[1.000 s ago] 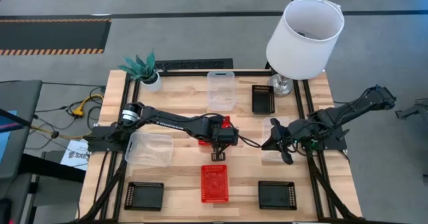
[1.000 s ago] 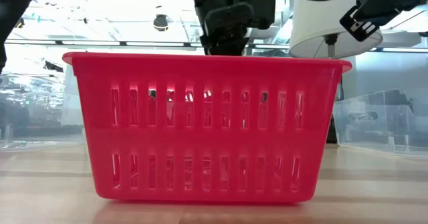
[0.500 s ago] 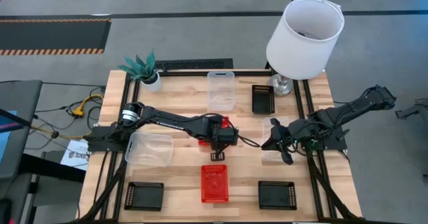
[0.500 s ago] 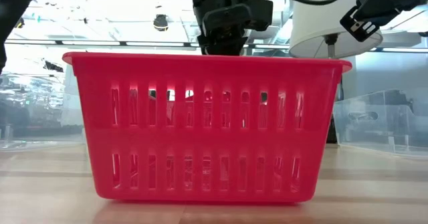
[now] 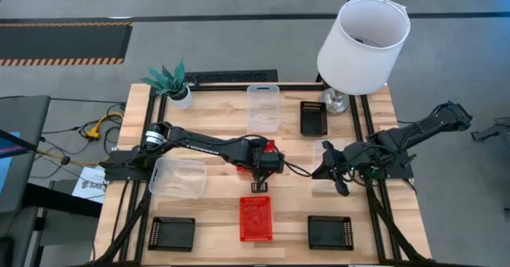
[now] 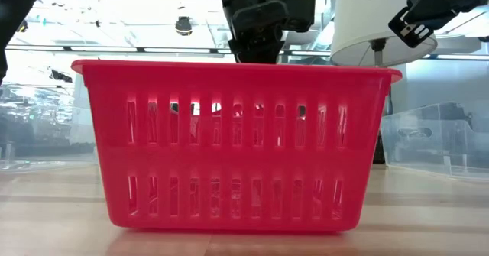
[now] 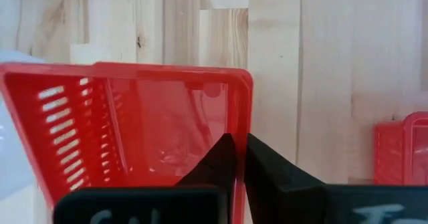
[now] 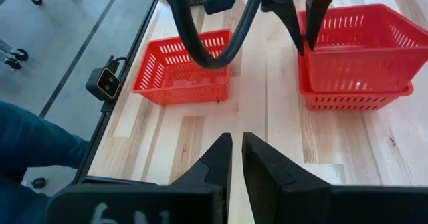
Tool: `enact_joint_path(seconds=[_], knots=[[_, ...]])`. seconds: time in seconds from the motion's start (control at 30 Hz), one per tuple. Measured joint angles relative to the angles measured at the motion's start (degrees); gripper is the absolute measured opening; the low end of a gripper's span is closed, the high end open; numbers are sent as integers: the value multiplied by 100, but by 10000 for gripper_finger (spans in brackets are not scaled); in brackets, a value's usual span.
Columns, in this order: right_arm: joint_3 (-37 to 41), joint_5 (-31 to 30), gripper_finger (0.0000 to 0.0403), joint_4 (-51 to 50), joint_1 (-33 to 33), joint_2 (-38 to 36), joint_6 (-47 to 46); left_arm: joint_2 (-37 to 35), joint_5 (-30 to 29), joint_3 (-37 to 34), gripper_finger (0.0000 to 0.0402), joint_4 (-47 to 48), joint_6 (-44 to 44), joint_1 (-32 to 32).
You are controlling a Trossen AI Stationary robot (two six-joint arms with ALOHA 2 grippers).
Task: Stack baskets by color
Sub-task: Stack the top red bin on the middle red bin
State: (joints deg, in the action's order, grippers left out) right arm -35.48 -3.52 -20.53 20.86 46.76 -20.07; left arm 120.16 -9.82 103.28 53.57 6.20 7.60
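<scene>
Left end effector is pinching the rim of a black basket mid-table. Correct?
Not black. The left end effector is pinching the rim of a red basket mid-table. The left wrist view shows the red wall between its fingers.

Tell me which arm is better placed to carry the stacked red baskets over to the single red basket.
Left. Its gripper is already shut on a wall of the upper red basket, nested in another. The right gripper hangs off to the side, and the lone red basket is close.

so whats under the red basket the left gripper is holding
The left gripper pinches a red basket nested in a second red basket. The wood beneath is covered.
</scene>
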Motion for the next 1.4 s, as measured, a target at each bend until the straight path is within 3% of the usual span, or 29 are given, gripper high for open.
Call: enact_joint_path(seconds=[0.47, 1.07, 1.23, 1.4], knots=[[0, 4, 58, 0, 0, 0, 4, -4, -199, 567, 1, 664, 320, 1], [0, 4, 58, 1, 0, -1, 19, -9, -197, 425, 1, 817, 402, -47], [0, 4, 58, 0, 0, 0, 17, -9, -92, 423, 22, 880, 424, -55], [0, 4, 58, 2, 0, -2, 6, -9, -107, 423, 69, 872, 425, -55]])
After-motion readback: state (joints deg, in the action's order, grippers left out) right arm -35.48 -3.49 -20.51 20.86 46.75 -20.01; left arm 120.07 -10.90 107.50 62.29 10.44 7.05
